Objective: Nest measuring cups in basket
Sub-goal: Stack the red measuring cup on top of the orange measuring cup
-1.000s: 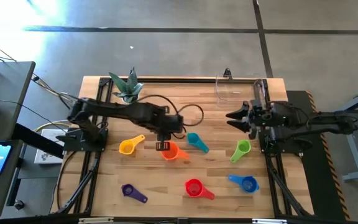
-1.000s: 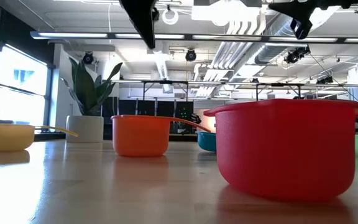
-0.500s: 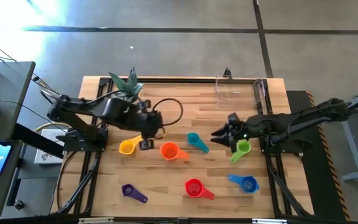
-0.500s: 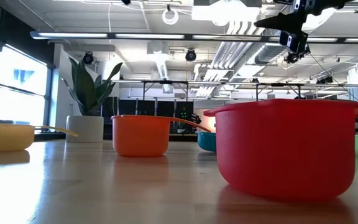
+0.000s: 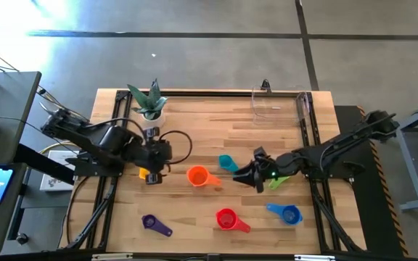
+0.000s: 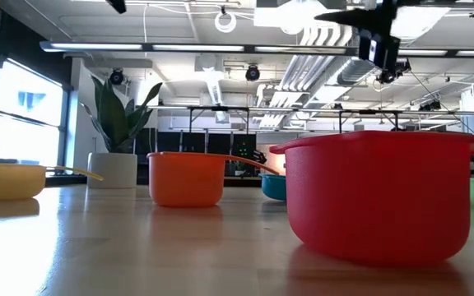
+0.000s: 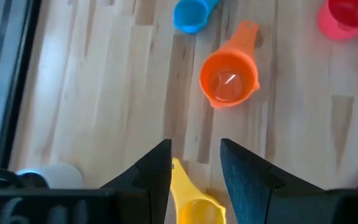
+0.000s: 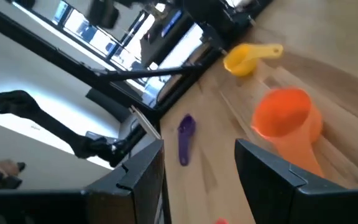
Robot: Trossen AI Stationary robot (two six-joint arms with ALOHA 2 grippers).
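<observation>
Measuring cups lie scattered mid-surface; the basket (image 5: pixel 281 103) sits empty at the far right corner. Left fingers (image 7: pixel 194 171), open and empty, hover over the yellow cup (image 7: pixel 191 202); right fingers (image 8: pixel 197 180), parted and empty, hang near the orange cup (image 5: pixel 199 176). Best descend squarely astride a handle before closing.

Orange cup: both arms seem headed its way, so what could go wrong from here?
The left claw hangs open over the yellow cup, and the right claw points, open, at the orange cup. The arms might crowd each other. The teal cup and green cup lie by the right arm and could get knocked. The basket sits far off, so a loose grip could drop a cup.
</observation>
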